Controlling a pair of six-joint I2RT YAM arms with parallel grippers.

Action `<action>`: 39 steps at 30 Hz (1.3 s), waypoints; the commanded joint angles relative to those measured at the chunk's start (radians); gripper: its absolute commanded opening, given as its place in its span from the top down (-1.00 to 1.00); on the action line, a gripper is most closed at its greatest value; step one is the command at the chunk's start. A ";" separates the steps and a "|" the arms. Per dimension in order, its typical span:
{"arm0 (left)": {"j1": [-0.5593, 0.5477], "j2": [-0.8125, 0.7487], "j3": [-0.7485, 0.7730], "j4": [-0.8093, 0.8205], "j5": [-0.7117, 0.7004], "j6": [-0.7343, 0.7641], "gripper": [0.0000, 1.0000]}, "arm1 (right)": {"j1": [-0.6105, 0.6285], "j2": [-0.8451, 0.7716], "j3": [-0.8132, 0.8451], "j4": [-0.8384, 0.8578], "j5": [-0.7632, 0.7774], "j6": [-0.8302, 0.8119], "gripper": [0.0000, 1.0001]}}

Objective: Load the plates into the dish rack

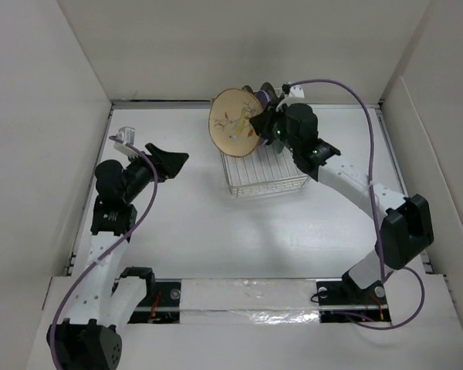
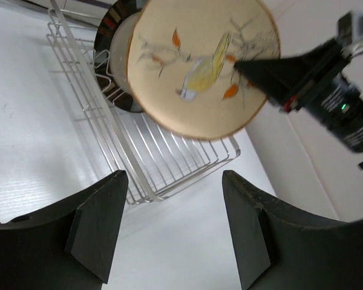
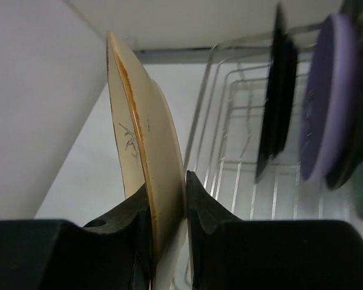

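My right gripper (image 1: 256,123) is shut on the rim of the tan floral plate (image 1: 233,122), holding it on edge above the left end of the silver wire dish rack (image 1: 266,173). In the right wrist view the plate (image 3: 139,133) is pinched between the fingers of that gripper (image 3: 167,181), left of the rack (image 3: 230,151). A dark metallic-rimmed plate (image 3: 277,109) and a lavender plate (image 3: 327,96) stand upright in the rack. My left gripper (image 1: 174,160) is open and empty, left of the rack. Its view shows the plate (image 2: 199,66) and the rack (image 2: 169,157).
White walls enclose the table on three sides; the back wall is close behind the rack. Purple cables run along both arms. A taped strip lies along the near edge between the arm bases.
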 commanded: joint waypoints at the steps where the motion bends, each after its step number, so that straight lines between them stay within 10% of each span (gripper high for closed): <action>1: -0.046 -0.014 0.034 -0.060 -0.052 0.133 -0.20 | 0.006 0.021 0.182 0.063 0.207 -0.096 1.00; 18: -0.265 0.005 0.110 -0.169 -0.148 0.260 -0.13 | 0.057 0.443 0.734 -0.210 0.623 -0.355 1.00; 39: -0.265 0.016 0.115 -0.190 -0.193 0.274 -0.13 | 0.124 0.632 0.707 -0.194 0.570 -0.294 1.00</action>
